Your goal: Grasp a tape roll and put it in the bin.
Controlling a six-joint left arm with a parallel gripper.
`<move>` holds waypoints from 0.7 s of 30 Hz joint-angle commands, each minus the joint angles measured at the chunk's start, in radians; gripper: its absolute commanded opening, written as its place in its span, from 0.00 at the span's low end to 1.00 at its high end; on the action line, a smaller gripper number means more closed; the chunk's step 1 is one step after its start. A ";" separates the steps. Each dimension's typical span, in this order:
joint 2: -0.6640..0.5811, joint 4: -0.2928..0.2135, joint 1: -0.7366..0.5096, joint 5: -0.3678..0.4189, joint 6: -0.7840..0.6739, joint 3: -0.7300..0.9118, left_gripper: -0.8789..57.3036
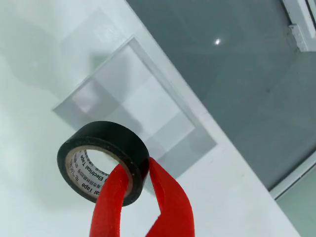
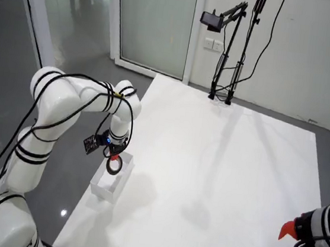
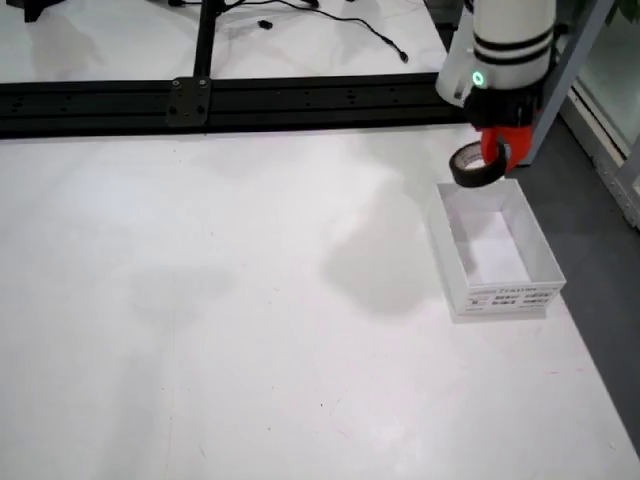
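White table [image 3: 250, 330] mostly bare; tool [image 3: 495, 153] grips tape roll [image 3: 474, 166] above bin [image 3: 497, 297] far rim.

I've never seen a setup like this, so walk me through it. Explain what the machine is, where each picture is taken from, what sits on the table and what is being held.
The machine is a white robot arm with six joints, ending in a red two-fingered gripper. One picture rides on the gripper and looks down past its fingers. One looks down from high up at the whole white table. One views the table from the opposite side, closer in.

The gripper is shut on a black tape roll, one finger through the hole and one outside. It hangs above a white, open-topped bin near the table's edge. The bin looks empty, so the tape roll has not been dropped yet.

A second arm's red gripper shows at the lower right of the high view; it plays no visible part.
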 commanded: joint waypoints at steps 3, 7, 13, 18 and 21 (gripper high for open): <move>0.137 0.008 0.144 -0.162 0.028 0.027 0.00; 0.143 0.011 0.144 -0.200 0.027 0.027 0.00; 0.171 0.008 0.134 -0.271 0.021 0.027 0.00; 0.192 0.005 0.121 -0.310 0.021 0.027 0.00; 0.197 0.005 0.115 -0.330 0.021 0.027 0.00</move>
